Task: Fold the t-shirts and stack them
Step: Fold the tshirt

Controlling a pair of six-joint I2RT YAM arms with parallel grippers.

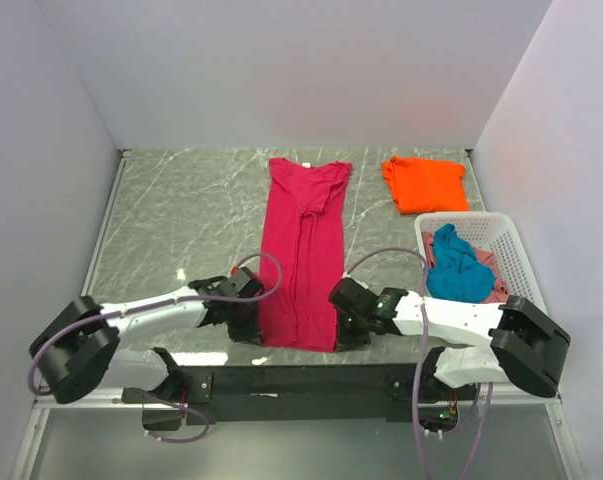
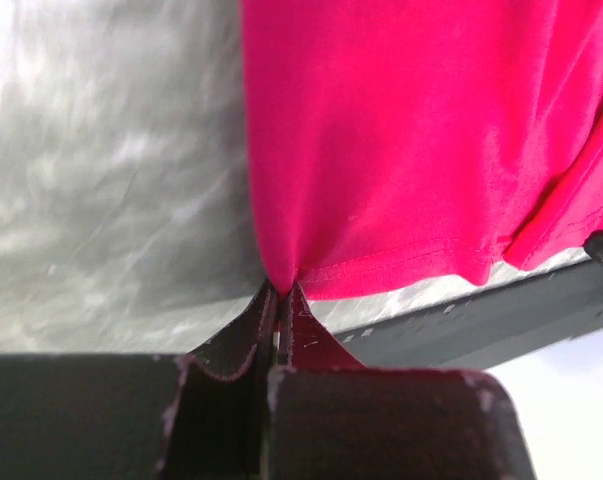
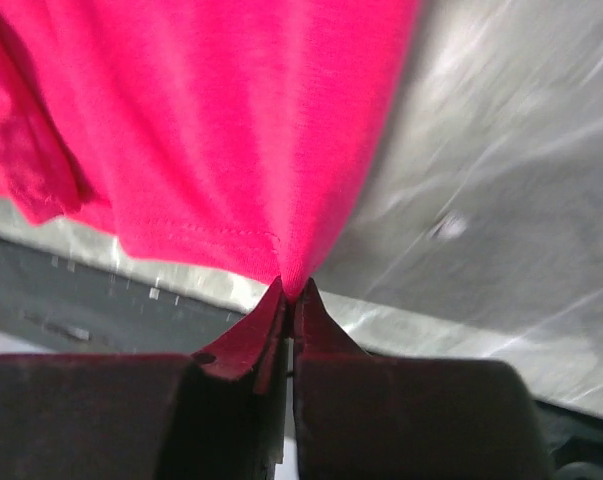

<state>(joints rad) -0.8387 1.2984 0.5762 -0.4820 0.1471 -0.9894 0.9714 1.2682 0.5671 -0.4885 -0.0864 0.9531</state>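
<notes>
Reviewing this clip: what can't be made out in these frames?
- Top view: contents of the basket beneath the teal tee, which covers all but some pink cloth.
- Top view: fold layers of the orange tee, too small.
- Wrist views: crimson tee beyond its hem, cut off by frame edges; table blurred.

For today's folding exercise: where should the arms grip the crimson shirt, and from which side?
The crimson shirt lies as a long strip with its hem nearest the robot. Take its two near hem corners, one per arm, coming from the near side. The left gripper and right gripper are shut there.
</notes>
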